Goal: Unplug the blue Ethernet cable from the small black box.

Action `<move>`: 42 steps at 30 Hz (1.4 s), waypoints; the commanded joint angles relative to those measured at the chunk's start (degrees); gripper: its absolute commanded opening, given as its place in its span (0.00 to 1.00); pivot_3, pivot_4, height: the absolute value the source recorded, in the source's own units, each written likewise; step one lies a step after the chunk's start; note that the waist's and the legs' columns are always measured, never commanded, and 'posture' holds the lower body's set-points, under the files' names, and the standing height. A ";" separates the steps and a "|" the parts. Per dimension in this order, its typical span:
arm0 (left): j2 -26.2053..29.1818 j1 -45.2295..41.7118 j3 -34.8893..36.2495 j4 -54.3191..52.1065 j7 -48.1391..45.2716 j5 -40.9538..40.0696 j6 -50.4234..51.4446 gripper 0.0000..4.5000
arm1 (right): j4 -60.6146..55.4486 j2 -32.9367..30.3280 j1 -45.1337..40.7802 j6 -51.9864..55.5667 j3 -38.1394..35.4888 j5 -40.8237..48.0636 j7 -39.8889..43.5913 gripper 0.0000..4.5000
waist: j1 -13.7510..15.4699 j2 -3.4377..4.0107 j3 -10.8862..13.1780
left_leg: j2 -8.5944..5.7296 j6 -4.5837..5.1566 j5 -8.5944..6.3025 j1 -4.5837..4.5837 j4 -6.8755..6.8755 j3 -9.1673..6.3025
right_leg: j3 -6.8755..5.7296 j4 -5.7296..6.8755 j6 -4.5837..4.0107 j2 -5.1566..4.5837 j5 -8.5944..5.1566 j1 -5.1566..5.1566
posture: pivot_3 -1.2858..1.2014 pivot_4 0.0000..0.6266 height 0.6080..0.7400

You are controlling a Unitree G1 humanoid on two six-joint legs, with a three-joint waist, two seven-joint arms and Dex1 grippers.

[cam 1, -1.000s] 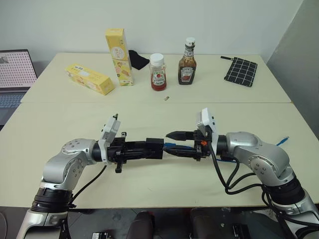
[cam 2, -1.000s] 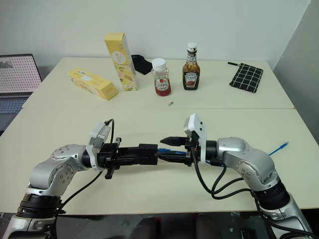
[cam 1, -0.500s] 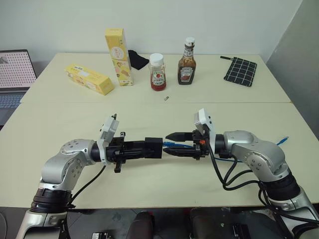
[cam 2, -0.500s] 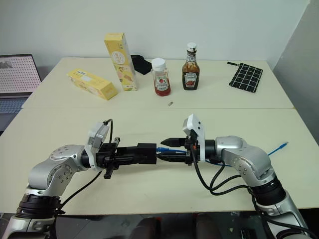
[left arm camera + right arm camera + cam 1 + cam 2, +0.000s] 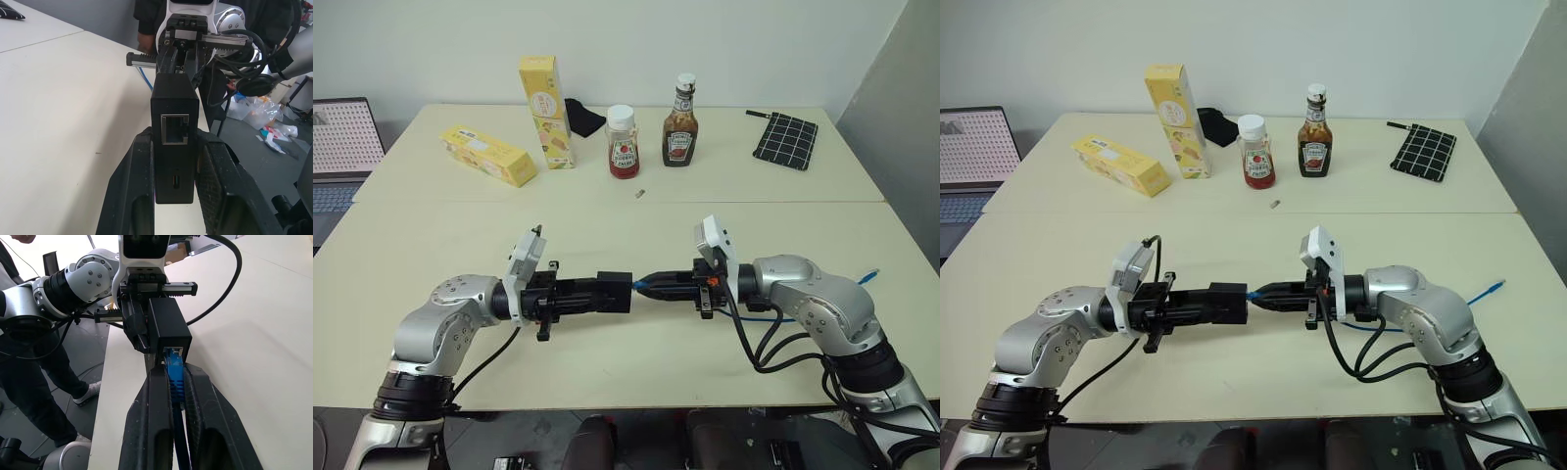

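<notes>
Left gripper [image 5: 607, 292]: fingers clamping the small black box [image 5: 615, 291] by its sides, holding it above the table [image 5: 607, 220].
Right gripper [image 5: 651, 287]: fingers pinching closed on the blue Ethernet cable [image 5: 174, 374] just behind its plug, which is sitting in the box's port.
Cable tail: trailing right of the box to a loose plug [image 5: 869, 277].
Beyond the box: ketchup jar [image 5: 623, 143], sauce bottle [image 5: 680, 122], two yellow cartons [image 5: 546, 98], checked cloth [image 5: 785, 139].
</notes>
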 commanded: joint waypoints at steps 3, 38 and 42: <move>0.51 0.49 0.44 -2.96 -0.92 -0.75 -0.28 0.17 | -0.57 -0.31 -1.56 0.65 -0.67 -0.49 1.48 0.01 | 0.00 0.00 0.00 | 0.00 0.00 0.00 0.00 0.00 0.00 | 0.00 0.00 0.00 0.00 0.00 0.00 | 0.52 0.24 1.00; 0.50 9.31 7.48 -5.12 9.13 -0.03 -1.10 0.17 | 39.64 2.91 -7.08 -22.70 -10.45 -27.57 -26.28 0.01 | -0.09 0.01 0.01 | 0.00 -0.01 0.00 0.00 -0.04 0.19 | 0.07 0.01 0.00 0.00 0.00 -0.06 | 0.52 0.24 1.00; -1.42 9.86 7.88 -6.51 13.41 0.42 -1.42 0.17 | 42.23 4.31 -7.22 -24.55 -10.50 -29.09 -25.90 0.19 | 0.00 0.01 0.01 | 0.00 -0.01 0.00 -0.10 -0.04 0.22 | 0.07 -0.05 0.00 -0.08 0.00 -0.09 | 0.52 0.24 1.00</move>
